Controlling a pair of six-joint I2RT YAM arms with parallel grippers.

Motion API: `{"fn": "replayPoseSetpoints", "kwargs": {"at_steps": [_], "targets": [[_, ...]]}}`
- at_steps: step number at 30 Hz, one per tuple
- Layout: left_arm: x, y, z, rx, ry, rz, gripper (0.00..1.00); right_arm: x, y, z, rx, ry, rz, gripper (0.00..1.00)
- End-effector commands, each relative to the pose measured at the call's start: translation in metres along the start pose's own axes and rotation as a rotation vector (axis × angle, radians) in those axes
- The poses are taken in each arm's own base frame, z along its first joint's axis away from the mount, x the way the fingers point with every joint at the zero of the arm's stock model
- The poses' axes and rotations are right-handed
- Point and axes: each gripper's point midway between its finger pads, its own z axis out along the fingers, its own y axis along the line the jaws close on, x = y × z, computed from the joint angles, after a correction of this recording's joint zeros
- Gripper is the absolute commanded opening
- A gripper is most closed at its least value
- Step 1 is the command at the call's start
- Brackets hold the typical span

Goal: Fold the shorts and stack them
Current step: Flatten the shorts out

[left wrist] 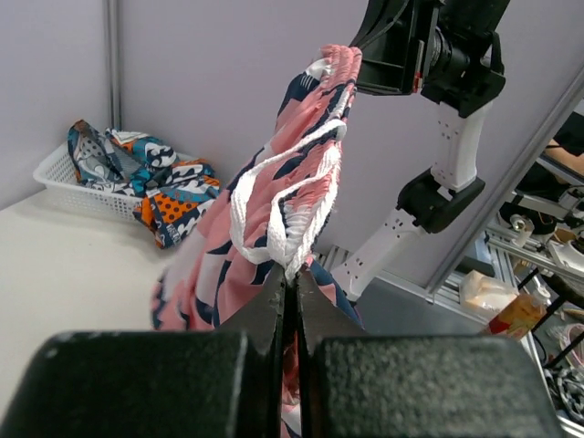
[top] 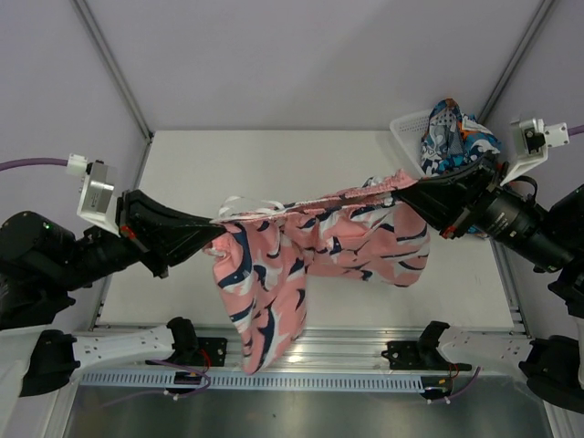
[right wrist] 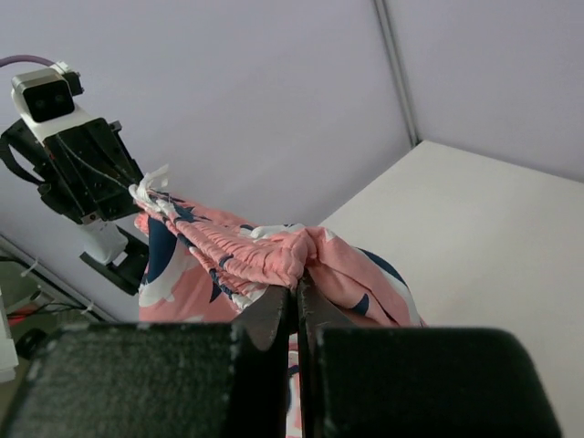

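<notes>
Pink fabric w/ navy-and-white shapes hangs stretched between both arms: the pink shorts (top: pixel 310 242) are held up by the waistband above the table (top: pixel 228 164), mid-scene, legs drooping toward the near edge, left leg hanging lowest. Left gripper (top: pixel 214 233) is pinched tight on the left end of the waistband, where the white drawstring (top: pixel 251 203) loops out; right gripper (top: pixel 403 190) is pinched tight on the right end, elastic bunched between its fingers. Neither pair of jaws shows a gap beyond the cloth itself. The 2nd pair, the patterned shorts (top: pixel 453 137) in blue, teal, orange & white, sits heaped in the white mesh basket (top: pixel 409 126) at the far right corner, spilling over its rim, untouched. Judgement: fabric looks light, thin & very soft. It sags btwn the grips, creases freely and won't keep a shape by itself. It seems neither fragile nor esp. slippery, though a loose fold could slide open. The gathered elastic waistband looks the thickest, surest place to hold, as both arms do now. For folding, waistband corners & leg hems look the best grip pts. The drawstring is best avoided, since it would prob. pull through rather than carry the garment. Fold not yet made; nothing stacked.
</notes>
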Motion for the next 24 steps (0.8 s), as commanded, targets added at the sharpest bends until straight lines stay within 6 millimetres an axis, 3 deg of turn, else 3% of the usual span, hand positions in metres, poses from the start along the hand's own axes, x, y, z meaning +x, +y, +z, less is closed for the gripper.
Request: {"fn": "replayPoseSetpoints", "kwargs": {"at_steps": [1,4,6,10,11,12,13,14,17,18,19,20,21,23,24], "targets": [[-0.023,-0.004,-0.024,-0.017,-0.034,-0.001,0.00,-0.023,-0.001,-0.015,0.039,-0.073,0.013,0.00],[-0.005,0.032,-0.016,-0.215,0.039,-0.021,0.00,-0.014,-0.037,0.000,0.232,-0.040,0.023,0.00],[0.022,0.058,-0.005,-0.345,0.122,-0.027,0.00,0.013,-0.071,0.023,0.386,0.046,0.011,0.00],[0.066,0.092,0.014,-0.485,0.251,-0.016,0.00,0.057,-0.114,0.064,0.507,0.156,-0.007,0.00],[0.069,0.115,0.016,-0.564,0.258,-0.016,0.00,0.063,-0.139,0.073,0.563,0.173,0.004,0.00],[0.084,0.129,0.019,-0.576,0.297,-0.030,0.00,0.078,-0.149,0.082,0.552,0.219,0.027,0.00],[0.110,0.129,0.027,-0.482,0.370,-0.084,0.00,0.079,-0.159,0.090,0.555,0.210,0.034,0.00],[0.111,0.167,0.023,-0.576,0.339,-0.095,0.00,0.079,-0.177,0.091,0.592,0.202,0.042,0.00],[0.117,0.233,0.013,-0.703,0.315,-0.133,0.00,0.091,-0.205,0.120,0.580,0.214,0.069,0.00],[0.120,0.247,0.014,-0.708,0.318,-0.162,0.00,0.101,-0.234,0.132,0.624,0.235,0.092,0.00],[0.133,0.274,0.020,-0.727,0.354,-0.212,0.00,0.102,-0.243,0.147,0.596,0.227,0.105,0.00],[0.129,0.294,0.021,-0.747,0.336,-0.228,0.00,0.097,-0.255,0.158,0.590,0.216,0.127,0.00],[0.134,0.312,0.022,-0.778,0.354,-0.244,0.00,0.113,-0.284,0.183,0.603,0.234,0.140,0.00],[0.150,0.372,0.018,-0.859,0.371,-0.332,0.00,0.105,-0.310,0.208,0.604,0.194,0.141,0.00],[0.160,0.389,0.015,-0.880,0.386,-0.380,0.13,0.096,-0.329,0.222,0.603,0.149,0.131,0.05]]}}
